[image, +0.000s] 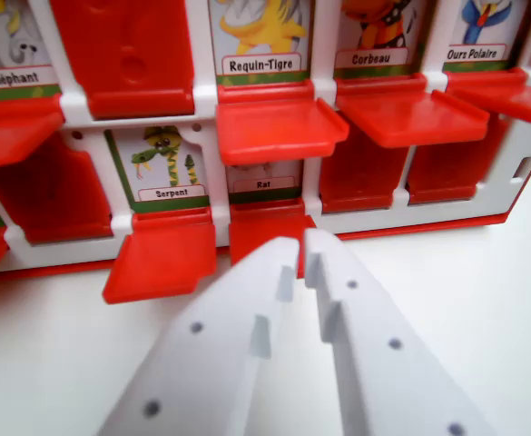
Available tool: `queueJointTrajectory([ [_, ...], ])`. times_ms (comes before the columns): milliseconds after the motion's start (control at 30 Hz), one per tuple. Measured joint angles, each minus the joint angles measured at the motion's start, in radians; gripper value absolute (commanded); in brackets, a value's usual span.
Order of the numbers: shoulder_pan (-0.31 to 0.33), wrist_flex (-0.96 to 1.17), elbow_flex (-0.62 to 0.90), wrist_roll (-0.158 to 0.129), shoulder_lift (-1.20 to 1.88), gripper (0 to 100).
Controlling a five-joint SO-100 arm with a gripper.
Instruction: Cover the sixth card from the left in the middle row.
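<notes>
wrist view — claw [299,247] nearly closed by rat card [263,181]

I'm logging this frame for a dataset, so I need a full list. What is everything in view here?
Game board: one, white frame with red backing, across the top half.
Flaps: red; some lie open below their cards, such as the one under Serpent; one stands shut over its card at upper left.
Labelled cards: Eléphant, Requin-Tigre, Corbeau and Ours Polaire in the upper row; Serpent and Rat below, Rat half hidden by a flap.
Table: one, white, lower half.
Gripper: one, white, bottom centre, tips near the flap under Rat; jaws almost together, holding nothing.
</notes>
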Motion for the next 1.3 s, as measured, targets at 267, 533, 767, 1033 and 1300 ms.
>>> queueJointTrajectory([
  [267, 0.0, -0.028, -0.086, 0.0, -0.117, 0],
  [533, -0.006, -0.038, -0.167, 0.0, -0.213, 0],
  [767, -0.026, -0.02, -0.298, 0.012, -0.261, 0],
  [1033, -0.026, 0.038, -0.407, 0.021, -0.262, 0],
  [1300, -0.026, 0.123, -0.399, 0.021, -0.224, 0],
])
